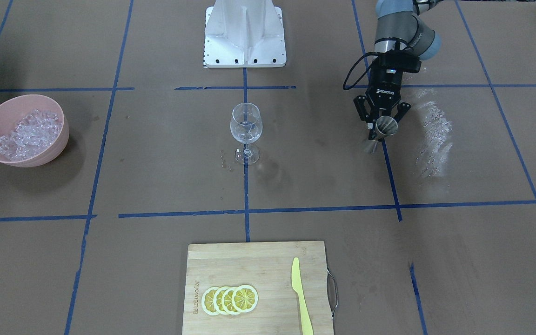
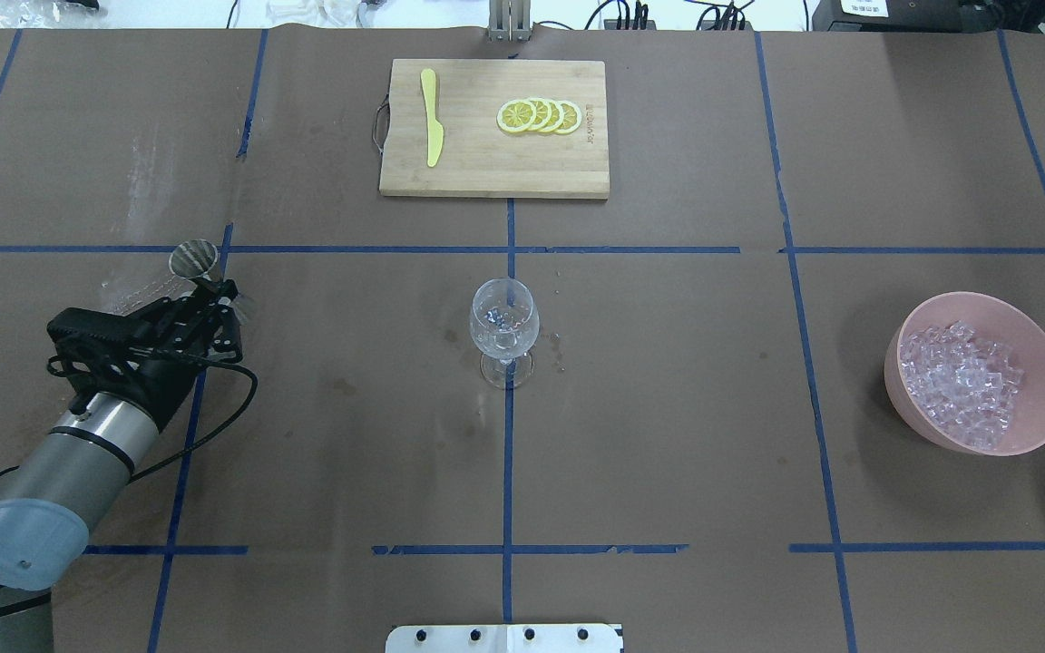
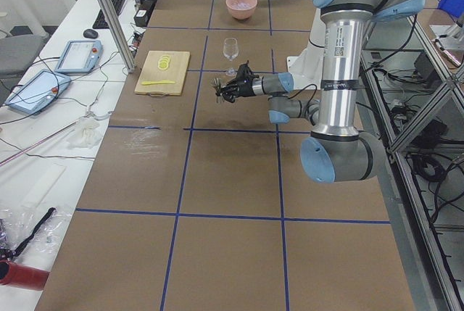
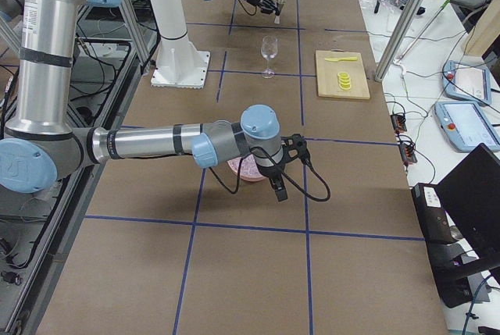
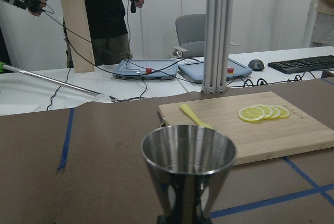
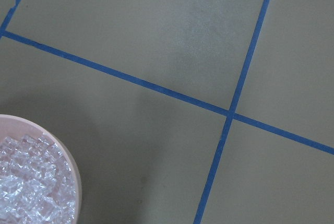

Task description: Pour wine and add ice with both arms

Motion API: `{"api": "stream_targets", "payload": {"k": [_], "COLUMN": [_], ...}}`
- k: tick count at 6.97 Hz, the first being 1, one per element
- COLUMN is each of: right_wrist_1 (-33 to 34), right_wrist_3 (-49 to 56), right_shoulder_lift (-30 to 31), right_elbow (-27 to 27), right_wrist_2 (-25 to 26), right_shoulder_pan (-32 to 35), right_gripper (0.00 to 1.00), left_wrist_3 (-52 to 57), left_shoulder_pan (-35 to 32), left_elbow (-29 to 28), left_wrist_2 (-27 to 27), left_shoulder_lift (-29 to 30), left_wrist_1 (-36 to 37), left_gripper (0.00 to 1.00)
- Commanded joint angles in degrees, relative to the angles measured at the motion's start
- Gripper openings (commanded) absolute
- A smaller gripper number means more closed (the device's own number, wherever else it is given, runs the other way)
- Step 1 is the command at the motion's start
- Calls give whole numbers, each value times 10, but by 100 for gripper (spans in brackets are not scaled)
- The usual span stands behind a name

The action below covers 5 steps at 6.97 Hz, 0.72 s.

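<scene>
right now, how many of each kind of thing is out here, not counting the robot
wine glass: 1
pink bowl: 1, holding an ice heap with too many cubes to count
steel jigger: 1
cutting board: 1
lemon slices: 4
yellow knife: 1
total: 9

The wine glass [image 2: 504, 328] stands alone mid-table with bare brown paper all round, so the stretch between it and the left gripper [image 2: 217, 292], clamped on the steel jigger [image 2: 193, 259], is open. The pink bowl [image 2: 1035, 345] of ice [image 2: 962, 385], with the right arm [image 4: 156, 141] just beside it, and the cutting board [image 2: 486, 172] at the far edge both lie well apart from the glass.
</scene>
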<state>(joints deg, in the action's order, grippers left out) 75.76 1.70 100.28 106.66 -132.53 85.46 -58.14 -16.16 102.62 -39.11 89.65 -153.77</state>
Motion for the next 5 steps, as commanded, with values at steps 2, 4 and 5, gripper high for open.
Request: {"api": "stream_targets", "payload": {"k": [2, 4, 5], "right_wrist_1": [0, 0, 0], "right_wrist_3": [1, 1, 1], "right_shoulder_lift": [0, 0, 0], "right_elbow": [3, 2, 3], "right_wrist_2": [0, 0, 0], "right_shoulder_pan": [1, 1, 1], "right_gripper": [100, 100, 100], "left_wrist_3": [-53, -53, -53], "left_shoulder_pan": [1, 4, 7], "left_elbow": [-94, -99, -101], "left_wrist_2": [65, 48, 41], "left_shoulder_lift": [-17, -32, -36], "left_wrist_1": [-60, -61, -61], "left_gripper": [0, 0, 0]}}
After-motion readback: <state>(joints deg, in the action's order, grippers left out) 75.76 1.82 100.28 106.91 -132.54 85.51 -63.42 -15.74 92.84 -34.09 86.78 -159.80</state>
